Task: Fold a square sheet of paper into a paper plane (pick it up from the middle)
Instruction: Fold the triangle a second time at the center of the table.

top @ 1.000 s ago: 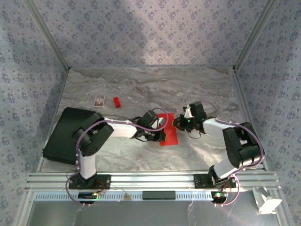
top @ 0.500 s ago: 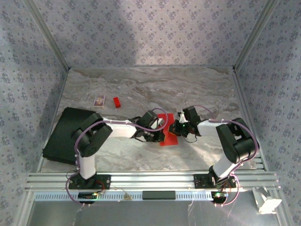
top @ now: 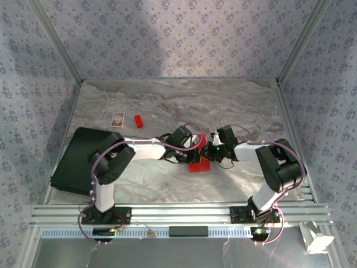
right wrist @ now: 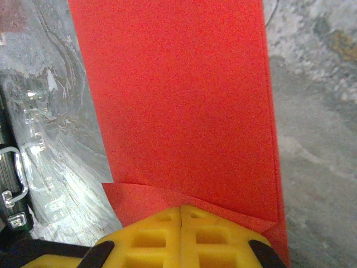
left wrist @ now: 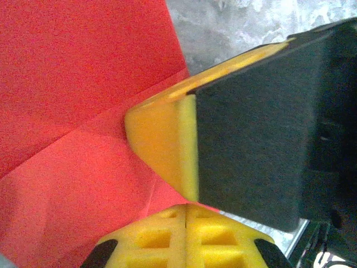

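The square sheet of paper [top: 199, 163] is bright red and lies folded and creased on the marble table, between my two arms. In the left wrist view the paper [left wrist: 72, 111] shows slanting creases. My left gripper [left wrist: 186, 207] is shut, its yellow tips resting on the sheet. The right gripper's yellow and black fingers [left wrist: 162, 139] press on the paper just ahead of it. In the right wrist view the paper [right wrist: 178, 95] runs away as a long strip with a small flap at its near end. My right gripper [right wrist: 182, 209] is shut with its tips on that flap. Seen from above, the left gripper [top: 194, 152] and right gripper [top: 208, 152] almost meet.
A tiny red block [top: 138, 120] and a small patterned card [top: 117, 119] lie at the back left. A black board [top: 75, 159] lies by the left wall. Patterned walls close three sides, and an aluminium rail [top: 178, 213] runs along the near edge.
The right gripper has come down onto the paper and stayed there. The left wrist has shifted up and right over the sheet, hiding more of it. Both stay shut.
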You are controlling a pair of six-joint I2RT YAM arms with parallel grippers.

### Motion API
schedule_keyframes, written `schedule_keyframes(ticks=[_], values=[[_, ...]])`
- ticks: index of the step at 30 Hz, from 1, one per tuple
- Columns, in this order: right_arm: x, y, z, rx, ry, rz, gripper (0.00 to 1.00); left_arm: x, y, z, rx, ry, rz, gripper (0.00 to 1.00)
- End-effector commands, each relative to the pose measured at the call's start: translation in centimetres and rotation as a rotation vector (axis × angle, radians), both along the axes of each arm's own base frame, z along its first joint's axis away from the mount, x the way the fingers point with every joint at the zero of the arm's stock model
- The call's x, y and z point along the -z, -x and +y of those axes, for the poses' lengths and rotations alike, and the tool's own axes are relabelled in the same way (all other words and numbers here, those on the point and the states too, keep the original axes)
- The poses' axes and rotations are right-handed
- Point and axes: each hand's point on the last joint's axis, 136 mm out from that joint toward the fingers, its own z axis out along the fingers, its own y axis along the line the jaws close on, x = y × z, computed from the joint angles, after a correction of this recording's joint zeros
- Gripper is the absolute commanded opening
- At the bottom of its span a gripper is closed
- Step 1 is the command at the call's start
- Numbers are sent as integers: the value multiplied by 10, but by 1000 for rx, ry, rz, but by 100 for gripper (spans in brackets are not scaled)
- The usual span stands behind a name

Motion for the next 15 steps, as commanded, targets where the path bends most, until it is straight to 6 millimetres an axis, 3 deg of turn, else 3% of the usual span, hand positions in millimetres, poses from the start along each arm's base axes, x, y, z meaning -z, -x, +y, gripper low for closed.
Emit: schedule_keyframes(ticks=[1, 6, 15], values=[[43, 26, -26, 50, 131, 139, 0, 16, 5, -3, 13, -28, 46, 3], [45, 26, -26, 51, 133, 144, 0, 37, 16, 12, 5, -81, 83, 2], [47, 25, -29, 59, 137, 146, 0, 27, 32, 27, 27, -60, 80, 4]])
